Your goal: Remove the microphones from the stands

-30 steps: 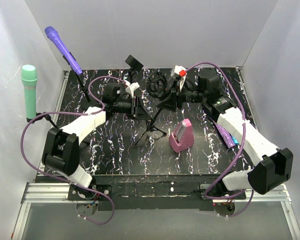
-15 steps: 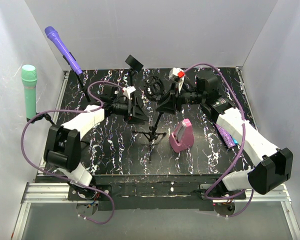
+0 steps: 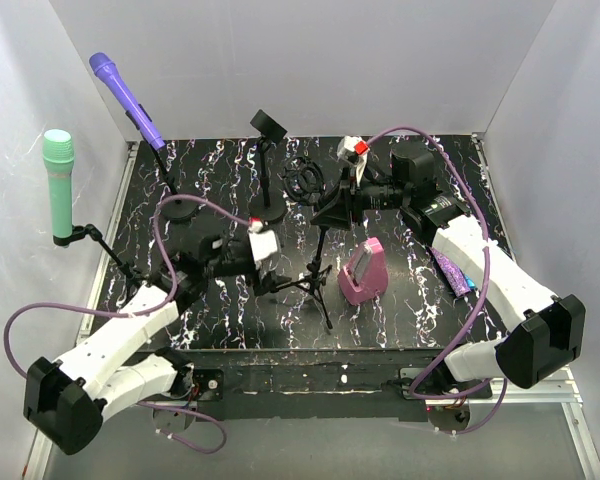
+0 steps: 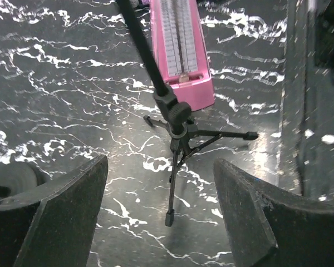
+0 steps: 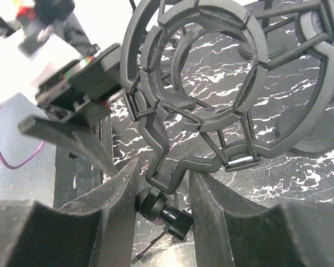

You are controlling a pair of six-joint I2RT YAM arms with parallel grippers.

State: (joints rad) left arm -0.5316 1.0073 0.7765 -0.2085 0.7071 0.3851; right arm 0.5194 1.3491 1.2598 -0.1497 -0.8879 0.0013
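A purple microphone (image 3: 120, 95) leans in a stand at the back left. A green microphone (image 3: 58, 185) stands upright in a clip at the left wall. In the middle stands a black tripod stand (image 3: 310, 285) (image 4: 178, 128) topped by a ring-shaped shock mount (image 3: 305, 180) (image 5: 200, 72) with nothing in it. My right gripper (image 3: 325, 208) (image 5: 164, 178) is shut on the stand's swivel joint (image 5: 161, 208) just under the mount. My left gripper (image 3: 277, 262) (image 4: 160, 167) is open, low and left of the tripod, holding nothing.
A pink ribbed object (image 3: 363, 272) (image 4: 181, 50) lies right of the tripod. A second black stand (image 3: 268, 170) with a round base rises behind it. A purple glittery item (image 3: 452, 268) lies under my right arm. White walls enclose the mat.
My left gripper has opened and pulled back from the upper stand toward the near left. The tripod has shifted slightly right. My right gripper keeps its grip.
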